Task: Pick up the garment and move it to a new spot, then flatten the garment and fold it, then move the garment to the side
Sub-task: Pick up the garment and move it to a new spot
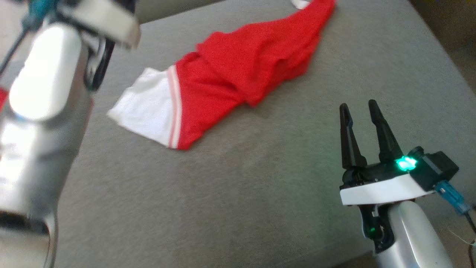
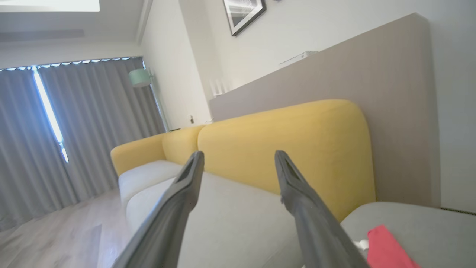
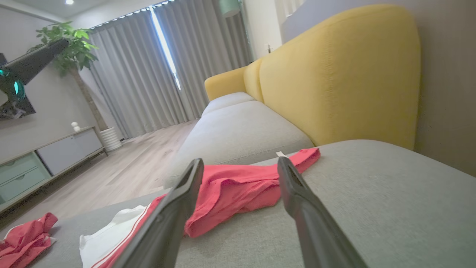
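Right claw [image 1: 357,105] spread, garment [image 1: 238,70] ahead-left, apart

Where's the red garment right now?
The garment lies crumpled on the grey cushion, upper centre of the head view, ahead and to the left of the open right end effector, apart from it.

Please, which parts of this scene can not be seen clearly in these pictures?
Garment: its far end is cut off by the head view's top edge; the left wrist view's bottom edge cuts it too.
Left arm: blurred in the head view, hiding the cushion behind it.
Second red cloth: cut off by the right wrist view's lower left corner.
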You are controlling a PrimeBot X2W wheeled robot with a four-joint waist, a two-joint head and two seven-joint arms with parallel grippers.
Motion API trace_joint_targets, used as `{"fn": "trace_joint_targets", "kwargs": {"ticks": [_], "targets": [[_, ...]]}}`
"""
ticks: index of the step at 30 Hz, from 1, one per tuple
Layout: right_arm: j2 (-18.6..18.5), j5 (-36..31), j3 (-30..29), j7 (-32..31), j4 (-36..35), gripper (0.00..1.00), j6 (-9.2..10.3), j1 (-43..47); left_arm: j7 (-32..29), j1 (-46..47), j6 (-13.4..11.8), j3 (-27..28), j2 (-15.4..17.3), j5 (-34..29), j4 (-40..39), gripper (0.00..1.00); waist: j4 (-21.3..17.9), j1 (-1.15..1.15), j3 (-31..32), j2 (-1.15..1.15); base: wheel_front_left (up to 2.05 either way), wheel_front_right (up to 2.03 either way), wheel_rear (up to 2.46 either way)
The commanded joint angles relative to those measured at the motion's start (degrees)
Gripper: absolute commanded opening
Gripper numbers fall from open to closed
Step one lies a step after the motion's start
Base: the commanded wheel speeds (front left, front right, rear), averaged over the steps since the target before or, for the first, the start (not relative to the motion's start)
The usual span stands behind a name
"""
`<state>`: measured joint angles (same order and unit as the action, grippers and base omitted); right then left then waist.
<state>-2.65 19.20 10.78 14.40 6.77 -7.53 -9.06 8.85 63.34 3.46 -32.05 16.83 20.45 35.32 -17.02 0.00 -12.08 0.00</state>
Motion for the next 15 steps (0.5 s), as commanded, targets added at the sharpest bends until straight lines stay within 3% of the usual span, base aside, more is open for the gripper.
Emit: {"fn": "trace_joint_targets", "kwargs": {"ticks": [1,6,15], "targets": [[-0.2,-1.3,0.5,0.6,-1.2,1.00,0.04,-0.9,1.1,-1.4,-0.7,2.5,3.1,0.9,-1.3,1.00,6.0,0.00,2.8,0.00,0.00,0.00,0.00],[-0.2,-5.1,-1.2,0.6,0.2,1.00,0.04,0.3,3.8,-12.8,-2.4,3.8,4.7,3.4,-3.7,1.00,12.4,0.00,5.3,0.00,0.00,0.00,0.00],[-0.2,-9.1,-3.6,0.6,4.3,1.00,0.04,3.3,6.0,-37.5,-7.6,6.7,2.0,7.7,-13.8,1.00,19.5,0.00,9.0,0.00,0.00,0.00,0.00]]}}
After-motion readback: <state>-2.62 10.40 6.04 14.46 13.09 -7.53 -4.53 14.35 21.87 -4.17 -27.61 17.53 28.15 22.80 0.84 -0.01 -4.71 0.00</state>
